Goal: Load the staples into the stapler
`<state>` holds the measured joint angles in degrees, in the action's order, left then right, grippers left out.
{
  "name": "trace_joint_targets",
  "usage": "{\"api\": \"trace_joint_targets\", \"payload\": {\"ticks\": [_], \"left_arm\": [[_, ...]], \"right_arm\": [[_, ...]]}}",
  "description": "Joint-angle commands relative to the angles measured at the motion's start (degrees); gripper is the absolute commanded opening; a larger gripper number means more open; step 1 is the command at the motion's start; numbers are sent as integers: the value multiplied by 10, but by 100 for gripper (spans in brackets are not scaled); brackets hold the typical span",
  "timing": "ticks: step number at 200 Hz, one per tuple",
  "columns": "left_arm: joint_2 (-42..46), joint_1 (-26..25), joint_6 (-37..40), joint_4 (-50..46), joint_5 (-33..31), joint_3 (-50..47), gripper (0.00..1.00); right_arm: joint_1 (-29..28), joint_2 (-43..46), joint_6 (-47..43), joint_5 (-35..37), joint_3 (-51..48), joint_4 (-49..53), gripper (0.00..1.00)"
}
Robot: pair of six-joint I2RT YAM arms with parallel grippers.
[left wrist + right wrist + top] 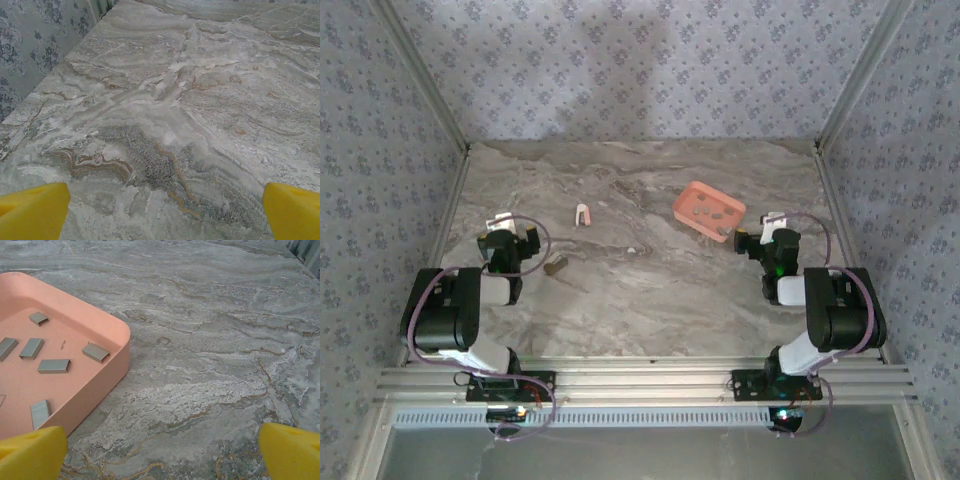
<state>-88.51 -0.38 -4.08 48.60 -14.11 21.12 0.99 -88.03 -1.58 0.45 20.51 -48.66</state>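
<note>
Left jaws and right jaws stand wide apart, empty. Staples (53,366) lie loose in pink tray (102,387), ten o'clock from right jaws.

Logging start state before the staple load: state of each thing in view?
left gripper: open, empty, over bare table.
right gripper: open, empty, beside the tray.
staples: loose strips lying flat in the tray.
tray: flat on the table, uncovered.
small white item: on the table, untouched.
</note>
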Motion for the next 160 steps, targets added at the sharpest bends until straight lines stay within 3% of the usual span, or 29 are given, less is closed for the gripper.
{"api": "trace_joint_targets", "payload": {"ticks": [1, 160], "left_arm": [[7, 0, 2, 4, 8, 13, 99], [8, -1, 2, 4, 8, 12, 99]], "right_arm": [[2, 1, -6, 6, 9, -7, 100], [2, 1, -6, 7, 9, -7, 100]]}}
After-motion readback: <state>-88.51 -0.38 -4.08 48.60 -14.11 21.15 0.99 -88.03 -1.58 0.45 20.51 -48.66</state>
